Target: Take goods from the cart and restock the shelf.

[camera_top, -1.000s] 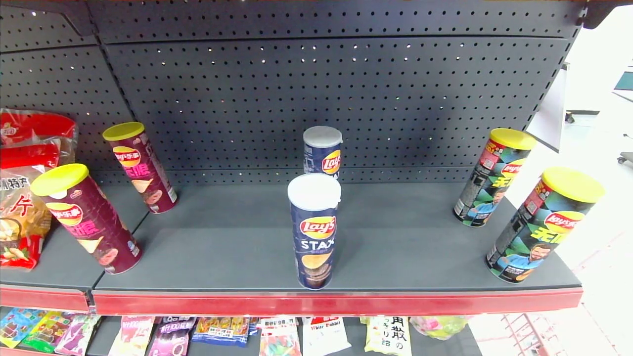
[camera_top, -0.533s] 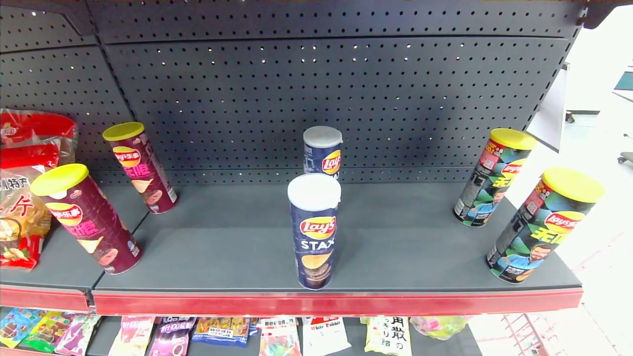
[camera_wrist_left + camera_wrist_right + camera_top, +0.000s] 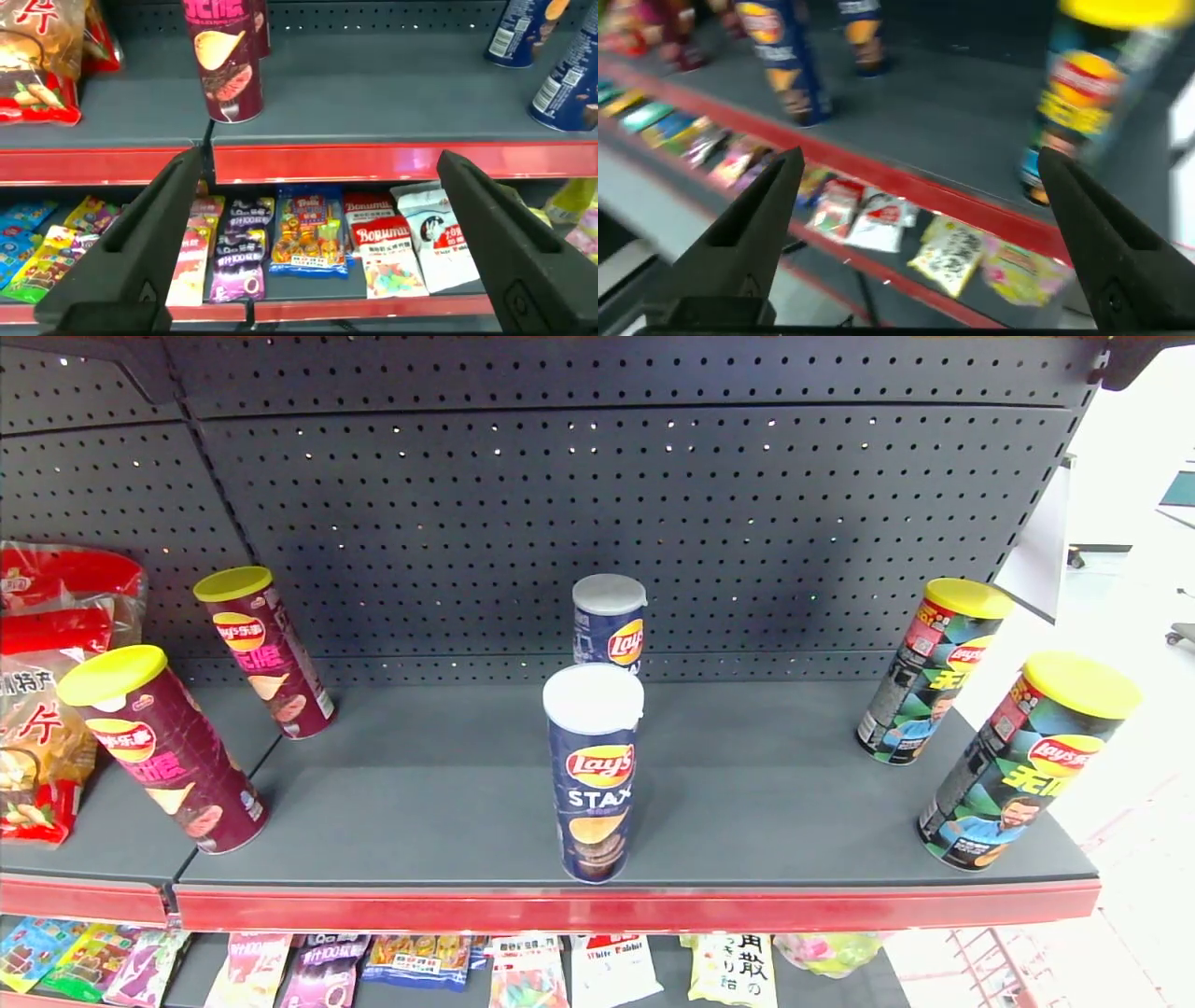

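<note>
Two maroon cans (image 3: 163,747) at left, two blue cans (image 3: 593,770) centre, two green cans (image 3: 1022,761) at right, all standing on the shelf (image 3: 747,784). Left gripper (image 3: 320,161) and right gripper (image 3: 922,157) spread wide, empty, on the near side of its red edge.

i recorded the shelf (image 3: 448,803) as dark grey with a red front strip (image 3: 653,905), and the back panel (image 3: 560,523) dark grey, dotted with a regular grid of holes. the front left can (image 3: 168,756) and rear left can (image 3: 266,653) were maroon with yellow lids. the front middle can (image 3: 595,775) was navy with a white lid, the rear middle can (image 3: 609,621) navy with a grey lid. the front right can (image 3: 1018,765) and rear right can (image 3: 929,672) showed black, teal and green patches under yellow lids. the bags (image 3: 56,607) were red.
</note>
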Tool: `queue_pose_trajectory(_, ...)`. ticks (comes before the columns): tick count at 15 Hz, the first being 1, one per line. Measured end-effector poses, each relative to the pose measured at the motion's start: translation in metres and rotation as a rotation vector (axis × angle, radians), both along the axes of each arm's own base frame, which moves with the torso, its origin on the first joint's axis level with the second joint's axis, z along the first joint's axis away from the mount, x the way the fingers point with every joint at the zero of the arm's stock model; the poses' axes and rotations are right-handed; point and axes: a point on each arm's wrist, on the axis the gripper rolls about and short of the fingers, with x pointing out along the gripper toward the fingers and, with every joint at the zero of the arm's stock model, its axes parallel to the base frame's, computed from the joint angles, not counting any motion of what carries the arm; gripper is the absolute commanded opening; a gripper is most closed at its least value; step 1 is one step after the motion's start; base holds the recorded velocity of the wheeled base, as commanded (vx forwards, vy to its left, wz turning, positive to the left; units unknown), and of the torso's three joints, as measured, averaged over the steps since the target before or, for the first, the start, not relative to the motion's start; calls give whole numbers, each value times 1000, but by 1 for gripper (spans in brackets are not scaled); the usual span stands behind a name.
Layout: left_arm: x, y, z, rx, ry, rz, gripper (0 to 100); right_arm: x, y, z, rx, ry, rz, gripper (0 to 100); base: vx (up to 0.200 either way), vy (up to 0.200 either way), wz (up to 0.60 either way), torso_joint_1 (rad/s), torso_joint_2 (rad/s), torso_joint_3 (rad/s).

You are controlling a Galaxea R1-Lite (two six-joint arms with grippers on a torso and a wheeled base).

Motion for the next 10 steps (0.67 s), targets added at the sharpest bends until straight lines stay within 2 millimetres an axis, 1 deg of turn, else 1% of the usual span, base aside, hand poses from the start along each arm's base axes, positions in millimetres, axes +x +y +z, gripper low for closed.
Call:
queue_pose_trajectory(2, 0, 0, 0, 0, 0, 0, 100, 18, 21, 21, 36, 20, 154, 100, 0, 0, 0, 0, 0, 0)
queue_pose_trajectory(3, 0, 0, 0, 0, 0, 0, 100, 27, 30, 28, 48, 20, 184, 100, 0, 0, 0, 0, 0, 0)
queue_pose_trajectory(7, 0, 0, 0, 0, 0, 0, 100, 72, 73, 47, 44, 49, 217, 100, 0, 0, 0, 0, 0, 0)
queue_pose_trajectory(10, 0, 0, 0, 0, 0, 0, 100, 101, 100, 52, 11, 97, 221, 100, 0, 0, 0, 0, 0, 0)
